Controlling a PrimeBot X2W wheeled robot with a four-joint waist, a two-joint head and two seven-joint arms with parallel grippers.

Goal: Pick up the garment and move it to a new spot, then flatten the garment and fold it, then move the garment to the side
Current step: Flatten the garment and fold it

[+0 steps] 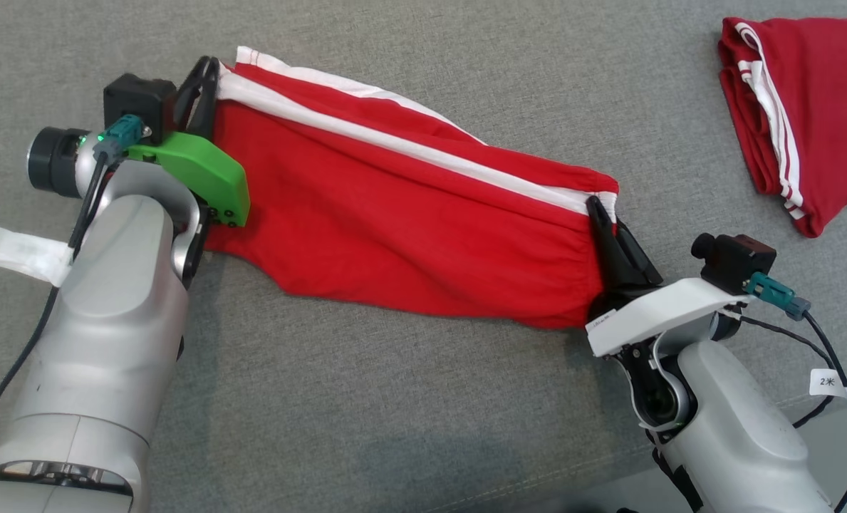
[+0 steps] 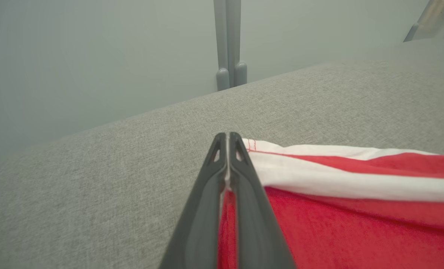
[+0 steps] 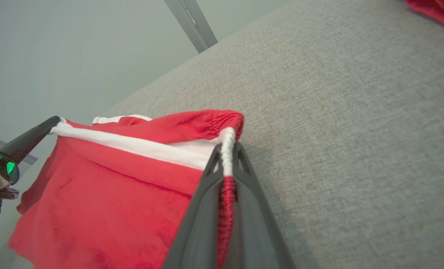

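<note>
Garment [image 1: 409, 228] being held taut over the grey surface [image 1: 423, 427]

At the grey surface's left side, the left gripper [image 1: 208, 65] is pinching the garment's upper corner. Its two dark fingers are pressing together on the hem where the white stripe [image 1: 395, 146] is starting. The red garment is stretching from there across the middle of the grey surface, sloping down toward the right. The stripe is running along its upper edge, and the loose red cloth is sagging below it. Whether that lower edge is touching the grey surface I cannot tell. Toward the grey surface's right side, the right gripper [image 1: 595, 205] is clamping the gathered waistband, its fingers squeezing tight on the stripe's end. At the grey surface's far right corner, well apart from the held garment, a folded red cloth [image 1: 815, 114] with white stripes is lying flat.
</note>
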